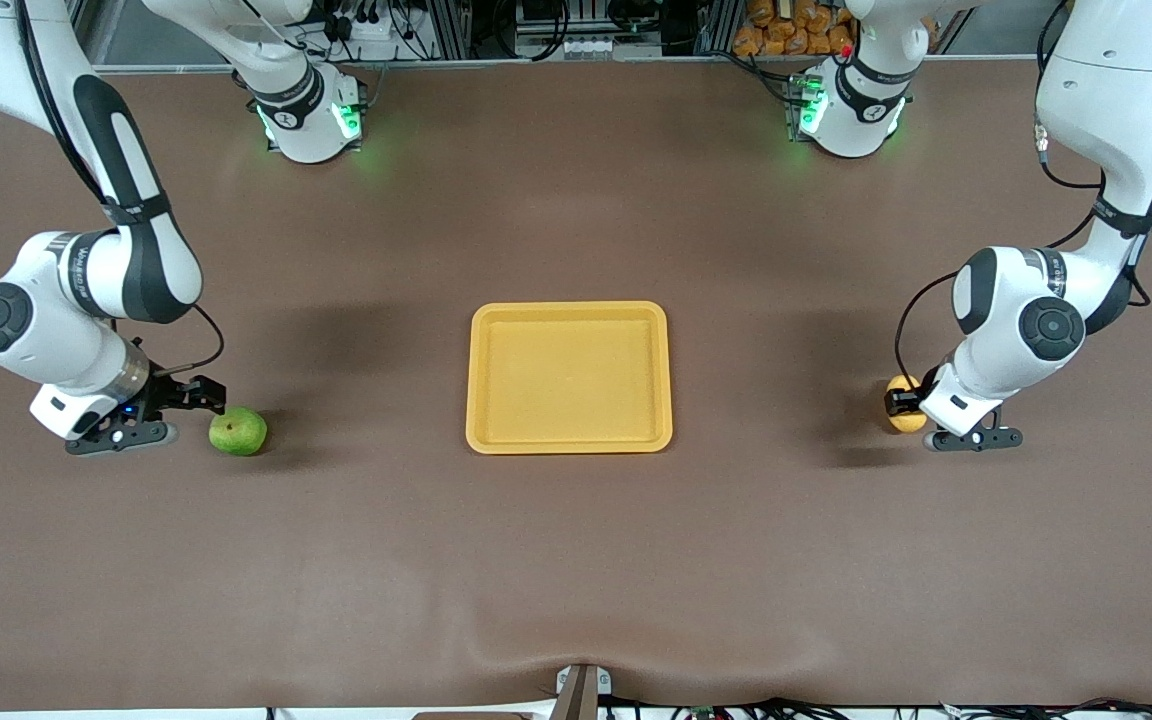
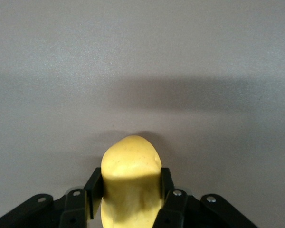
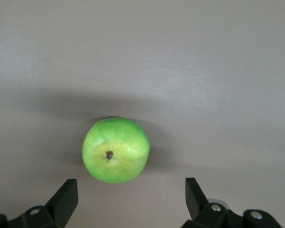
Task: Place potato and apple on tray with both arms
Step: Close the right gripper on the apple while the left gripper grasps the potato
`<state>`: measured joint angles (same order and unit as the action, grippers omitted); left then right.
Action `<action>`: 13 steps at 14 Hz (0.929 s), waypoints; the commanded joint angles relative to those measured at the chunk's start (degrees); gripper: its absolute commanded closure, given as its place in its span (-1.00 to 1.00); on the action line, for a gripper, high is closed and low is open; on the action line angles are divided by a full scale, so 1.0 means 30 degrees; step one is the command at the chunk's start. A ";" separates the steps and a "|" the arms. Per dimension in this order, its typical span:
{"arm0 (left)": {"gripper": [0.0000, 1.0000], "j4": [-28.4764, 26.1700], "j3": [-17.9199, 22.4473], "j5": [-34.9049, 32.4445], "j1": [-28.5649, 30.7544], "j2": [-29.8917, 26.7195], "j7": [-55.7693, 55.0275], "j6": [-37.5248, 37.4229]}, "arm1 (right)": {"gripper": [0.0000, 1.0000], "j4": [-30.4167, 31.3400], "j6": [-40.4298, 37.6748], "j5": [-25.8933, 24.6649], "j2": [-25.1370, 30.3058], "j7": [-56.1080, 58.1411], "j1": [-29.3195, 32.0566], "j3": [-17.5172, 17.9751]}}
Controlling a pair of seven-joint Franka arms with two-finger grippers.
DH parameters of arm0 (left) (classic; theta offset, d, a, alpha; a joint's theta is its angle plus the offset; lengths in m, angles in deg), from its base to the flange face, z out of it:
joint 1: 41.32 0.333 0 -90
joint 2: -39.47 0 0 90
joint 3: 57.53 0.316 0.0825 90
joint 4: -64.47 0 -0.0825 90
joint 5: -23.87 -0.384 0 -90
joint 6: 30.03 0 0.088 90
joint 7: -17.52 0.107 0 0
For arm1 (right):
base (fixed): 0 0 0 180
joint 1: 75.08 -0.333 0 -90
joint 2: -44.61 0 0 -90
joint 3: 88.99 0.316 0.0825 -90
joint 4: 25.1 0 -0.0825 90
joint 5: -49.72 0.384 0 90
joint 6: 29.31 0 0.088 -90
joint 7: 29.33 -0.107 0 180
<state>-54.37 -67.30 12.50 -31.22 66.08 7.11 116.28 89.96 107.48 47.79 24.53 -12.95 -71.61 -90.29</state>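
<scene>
With potato (image 2: 131,183) pinched between left gripper (image 1: 904,404) fingers (image 2: 92,188) at the left arm's table end, ready to lift; apple (image 3: 116,150) on table (image 1: 576,560) ahead of spread right gripper (image 3: 131,202), ungrasped; tray (image 1: 569,441) empty between

Yellow potato (image 2: 131,183) clamped; green apple (image 1: 238,431) free; tray (image 1: 569,440) bare.
</scene>
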 commanded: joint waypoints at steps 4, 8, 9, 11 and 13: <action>1.00 0.0119 -0.0142 -0.0488 -0.0085 -0.0402 -0.0224 0.0153 | -1.00 -0.0588 0.0135 0.1433 -0.0803 0.7420 0.0189 0.0140; 1.00 0.0643 -0.0289 -0.0488 -0.1108 -0.0872 -0.0630 -0.0371 | -1.00 -0.0648 0.0164 0.2369 -0.1475 0.8778 0.0129 0.0169; 1.00 0.0907 -0.0347 -0.0488 -0.1430 -0.0931 -0.1126 -0.0896 | -1.00 -0.0765 0.0280 0.2575 -0.1943 0.9361 0.0275 0.0169; 1.00 0.1318 -0.0640 -0.0488 -0.2249 -0.1164 -0.2240 -0.1834 | -1.00 -0.1233 0.0253 0.3569 -0.2678 1.0184 0.0423 0.0140; 1.00 0.1524 -0.0640 -0.0488 -0.3303 -0.1282 -0.2508 -0.2248 | -1.00 -0.1468 0.0282 0.3631 -0.3116 1.0333 0.0452 0.0140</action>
<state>-50.24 -69.26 12.45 -38.75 63.56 1.67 111.85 87.84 108.71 57.33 17.29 16.23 -71.20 -90.40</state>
